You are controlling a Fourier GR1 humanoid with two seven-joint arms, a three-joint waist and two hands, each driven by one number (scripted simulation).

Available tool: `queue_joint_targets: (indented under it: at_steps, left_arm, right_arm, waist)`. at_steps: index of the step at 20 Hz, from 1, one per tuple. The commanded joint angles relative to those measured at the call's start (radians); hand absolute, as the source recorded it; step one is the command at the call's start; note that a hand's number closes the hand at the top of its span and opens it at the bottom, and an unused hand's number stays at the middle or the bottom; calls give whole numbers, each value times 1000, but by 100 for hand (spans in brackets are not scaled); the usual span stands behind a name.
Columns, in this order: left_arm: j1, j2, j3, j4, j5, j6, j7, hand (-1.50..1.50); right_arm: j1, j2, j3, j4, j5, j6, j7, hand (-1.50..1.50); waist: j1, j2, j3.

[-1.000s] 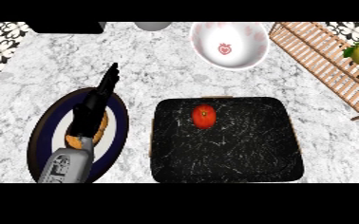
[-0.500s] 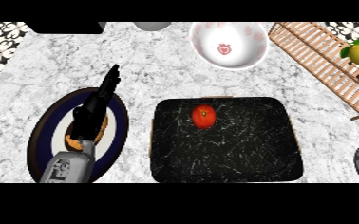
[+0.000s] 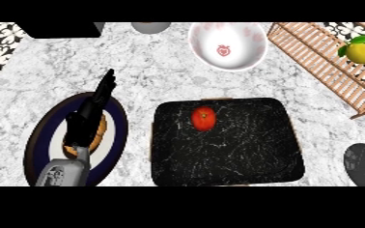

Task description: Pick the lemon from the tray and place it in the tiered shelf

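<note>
a white-and-grey marbled stone counter (image 3: 164,72) is filling the view. nearest, the left hand (image 3: 91,113) is lying released, fingers straight, over a round white plate with a dark blue rim (image 3: 39,140), and a brown piece of bread (image 3: 102,130) is sitting under it. beside the plate, a square black speckled stone tray (image 3: 235,159) is carrying a small round red-orange fruit (image 3: 204,118) towards its far edge; it is looking more like a tomato than a lemon. at the right edge a dark rounded shape, probably the right hand (image 3: 355,163), is showing just beside the tray; whether it is released or clenched i cannot tell. farther off, a white ceramic bowl with pink strawberry prints (image 3: 228,43) is sitting. to its right, the slatted pale wooden tiered shelf (image 3: 314,58) is already holding a yellow-green lemon-like fruit (image 3: 357,52). nothing is being grasped yet. the risks, as i am judging them: the round fruit rolling off across the smooth tray if fingers are closing off-centre, the carrying arm clipping the bowl or the shelf's rail, and the fruit slipping between the slats.
</note>
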Motion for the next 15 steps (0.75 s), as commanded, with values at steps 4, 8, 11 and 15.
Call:
queue_joint_targets:
  at_steps: [4, 8, 11, 15]
  left_arm:
    - [2, 0, 21, -6, 8, 12, 24, 0]
    - [32, 3, 29, 22, 5, 15, -26, 0]
    - [15, 8, 20, 33, -11, 15, -17, 0]
    - [21, -1, 15, 20, -10, 16, -30, 0]
  right_arm:
    - [32, 192, -34, -369, 41, 298, 102, -150]
    - [57, 285, -29, -580, 60, 469, 35, -150]
    - [142, 289, 36, -702, 65, 601, -1, -150]
    - [193, 290, 131, -956, 43, 795, -13, -150]
  waist:
    - [-35, -17, 0]
    - [-54, -25, -1]
    - [-42, -22, -1]
    - [-19, -17, -1]
